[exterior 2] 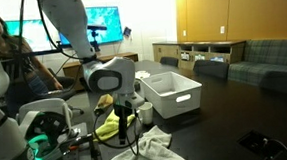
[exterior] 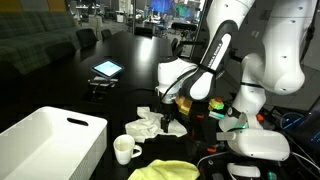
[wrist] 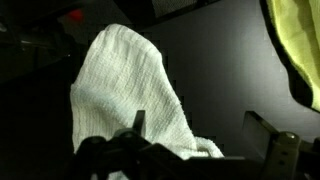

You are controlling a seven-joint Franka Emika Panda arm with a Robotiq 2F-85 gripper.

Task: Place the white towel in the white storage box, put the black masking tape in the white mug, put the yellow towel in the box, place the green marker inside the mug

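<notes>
Presently the gripper (wrist: pixel 195 125) is held wide open and empty, seemingly just above the white towel (wrist: pixel 130 90), which is crumpled beside the white mug (exterior: pixel 125 150). The yellow towel (exterior: pixel 165 170) is spread near the mug, and the white storage box (exterior: pixel 60 140) is set on the mug's opposite side.

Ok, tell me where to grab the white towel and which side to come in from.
Pinch the raised hump in the middle of the white towel, coming straight down from above. The towel lies crumpled, with that fold standing higher than its thin, low edges, so it probably gives the open gripper enough cloth to close across. Stay clear of the yellow towel lying beside it.
</notes>
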